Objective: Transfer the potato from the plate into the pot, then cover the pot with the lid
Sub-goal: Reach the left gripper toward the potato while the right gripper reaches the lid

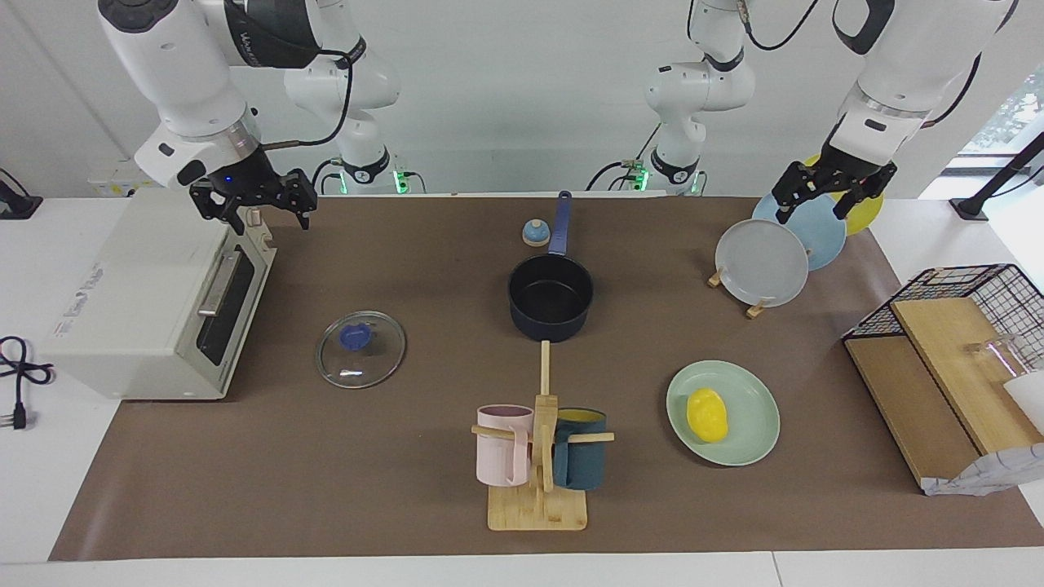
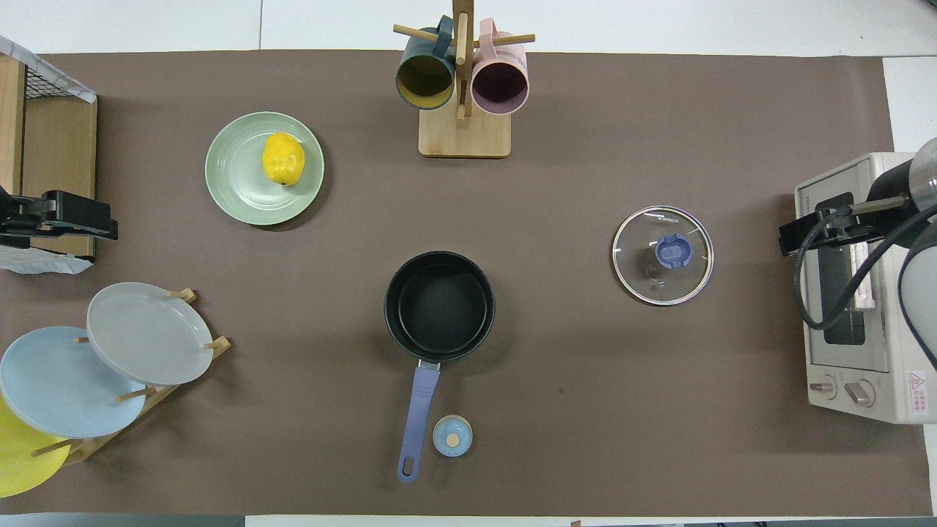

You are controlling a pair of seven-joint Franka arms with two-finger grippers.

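Facing view: both arms wait raised, nothing in either gripper.
Potato: small, glossy, bright yellow oval potato (image 1: 706,414) (image 2: 283,158) lies on the plate, off its centre toward 2 o'clock in the overhead view.
Plate: round pale mint-green plate (image 1: 749,424) (image 2: 238,172) with a shallow rim, flat on the brown mat, at about 10 o'clock from the pot in the overhead view, well apart from it.
Pot: small dark navy saucepan (image 1: 550,297) (image 2: 439,306), black inside and empty, mid-table; its long blue handle runs toward 6 o'clock in the overhead view, toward the robots.
Lid: round clear glass lid (image 1: 360,349) (image 2: 662,255) with metal rim and blue knob, flat on the mat, at about 2 o'clock from the pot in the overhead view.
Left gripper (image 1: 830,194): raised near the plate (image 1: 811,231) rack and the wooden crate; fingers spread, holding nothing.
Right gripper (image 1: 259,205): over the white toaster oven (image 1: 139,302); fingers apart, holding nothing.
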